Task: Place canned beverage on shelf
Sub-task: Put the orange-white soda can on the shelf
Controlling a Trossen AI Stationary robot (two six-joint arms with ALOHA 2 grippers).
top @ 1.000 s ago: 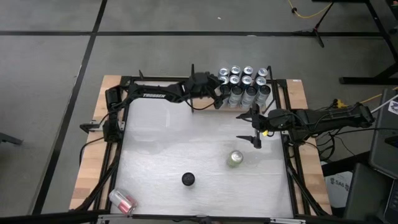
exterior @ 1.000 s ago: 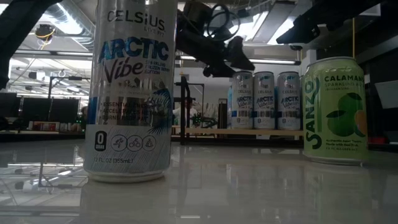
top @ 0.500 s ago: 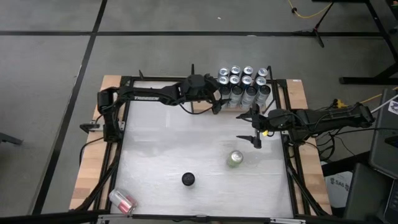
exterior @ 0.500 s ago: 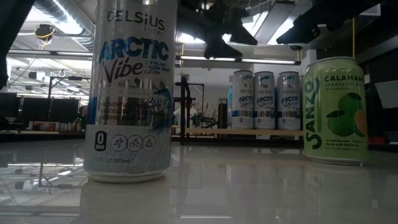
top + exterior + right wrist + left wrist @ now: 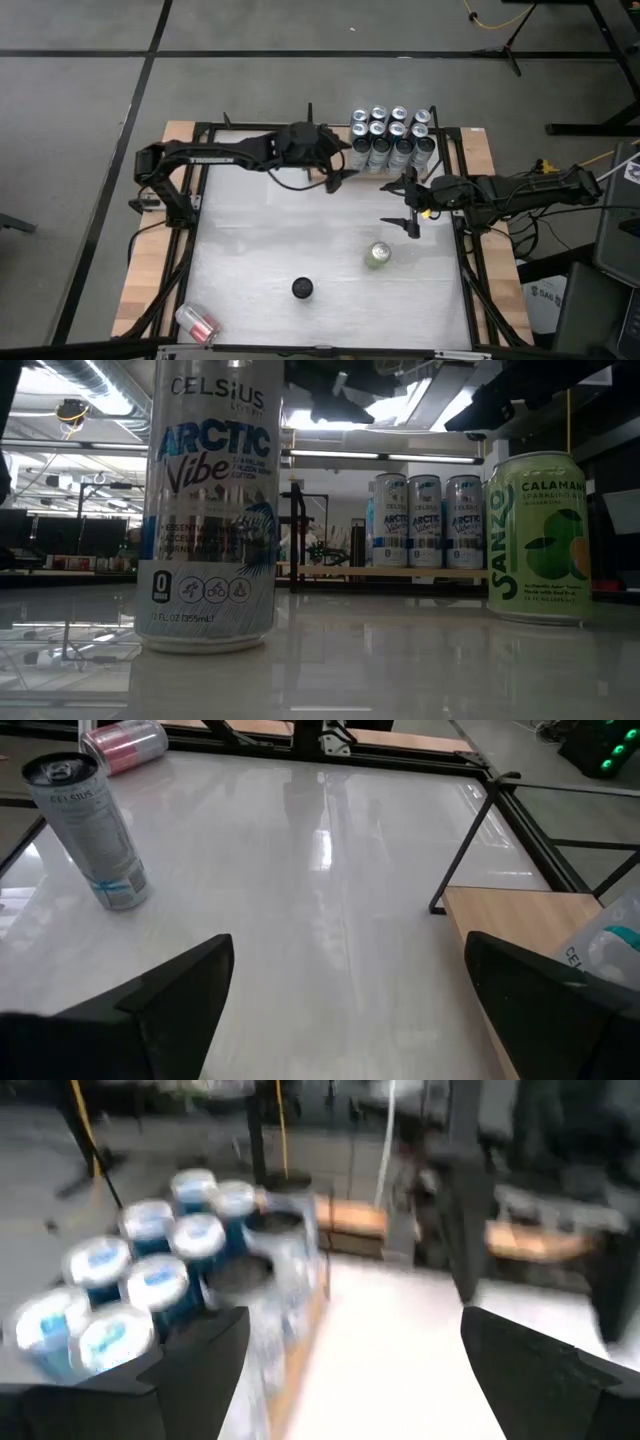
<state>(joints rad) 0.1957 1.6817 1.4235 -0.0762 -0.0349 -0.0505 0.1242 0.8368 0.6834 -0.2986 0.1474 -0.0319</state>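
Observation:
Several blue-and-white cans [image 5: 392, 138] stand on the shelf [image 5: 400, 571] at the table's far right; the left wrist view shows them [image 5: 150, 1270] too. My left gripper [image 5: 338, 172] hangs open and raised just left of the shelf, touching nothing. My right gripper [image 5: 409, 205] waits open near the right edge, in front of the shelf. On the table stand a green can [image 5: 378, 255] and a tall blue-and-white can [image 5: 303, 288], each upright on its base. A pink can [image 5: 197, 322] lies on its side at the near left corner.
The shelf's thin black upright [image 5: 462, 848] and board end [image 5: 505, 910] show in the right wrist view, as do the tall can [image 5: 90, 830] and the pink can [image 5: 125, 742]. A black frame [image 5: 465, 270] edges the white tabletop. Near the table's middle stands the green can.
My left gripper has drawn back from the cans on the shelf toward the table's left and has risen, its fingers open the whole time. The cans stand as before.

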